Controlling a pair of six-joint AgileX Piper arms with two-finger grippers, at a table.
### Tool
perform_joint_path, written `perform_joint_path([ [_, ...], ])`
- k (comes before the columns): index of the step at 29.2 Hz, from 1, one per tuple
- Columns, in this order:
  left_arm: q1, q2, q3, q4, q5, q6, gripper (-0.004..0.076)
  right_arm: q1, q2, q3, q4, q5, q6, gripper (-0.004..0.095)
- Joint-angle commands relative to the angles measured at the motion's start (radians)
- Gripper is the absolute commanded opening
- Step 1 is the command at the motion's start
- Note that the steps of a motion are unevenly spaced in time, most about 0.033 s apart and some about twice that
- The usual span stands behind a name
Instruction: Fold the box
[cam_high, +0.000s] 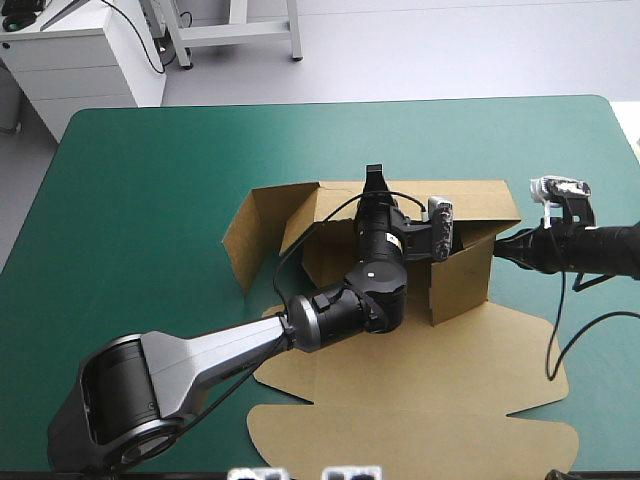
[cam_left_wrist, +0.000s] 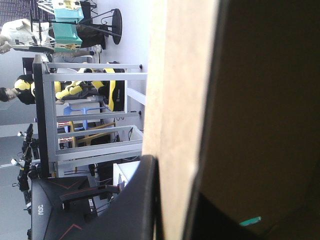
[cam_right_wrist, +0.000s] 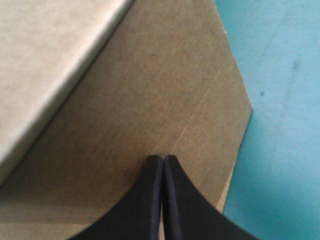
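Box (cam_high: 420, 400) wall pinched in left pincer (cam_left_wrist: 175, 182), right pincer (cam_right_wrist: 163, 159) closed tight at its raised side flap

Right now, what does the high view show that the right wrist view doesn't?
Only the high view: the whole box with its walls raised, its lid flat toward the near edge, and the left gripper up at the far wall. Both: the right gripper with its fingers shut to a point at a raised side flap, brown board and the teal-green cover.
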Motion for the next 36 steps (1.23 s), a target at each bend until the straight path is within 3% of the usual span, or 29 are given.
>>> perform_joint_path([
  [1, -0.010, -0.024, -0.020, -0.055, -0.061, -0.025, -0.0008, 0.023, -0.037, 0.098, 0.262, 0.027, -0.222, -0.0018],
  [2, -0.010, -0.024, -0.020, -0.055, -0.068, -0.025, -0.0008, 0.047, -0.035, 0.143, 0.317, 0.002, -0.300, -0.0018],
  [5, -0.010, -0.024, -0.020, -0.055, -0.066, -0.025, -0.0008, 0.090, -0.035, 0.184, 0.360, -0.066, -0.338, -0.0018],
  [15, -0.010, -0.024, -0.020, -0.059, -0.050, -0.005, -0.0008, 0.102, -0.053, 0.186, 0.344, -0.087, -0.303, -0.0018],
  [22, -0.010, -0.024, -0.020, -0.059, -0.043, -0.005, -0.0008, 0.100, -0.217, 0.186, 0.130, -0.156, -0.071, -0.0018],
  [29, -0.010, -0.024, -0.020, -0.050, -0.037, -0.005, -0.0008, 0.100, -0.487, 0.179, -0.186, -0.156, 0.248, -0.0018],
  [36, -0.010, -0.024, -0.020, -0.048, -0.037, -0.005, -0.0008, 0.100, -0.678, 0.184, -0.177, 0.048, 0.291, -0.0018],
])
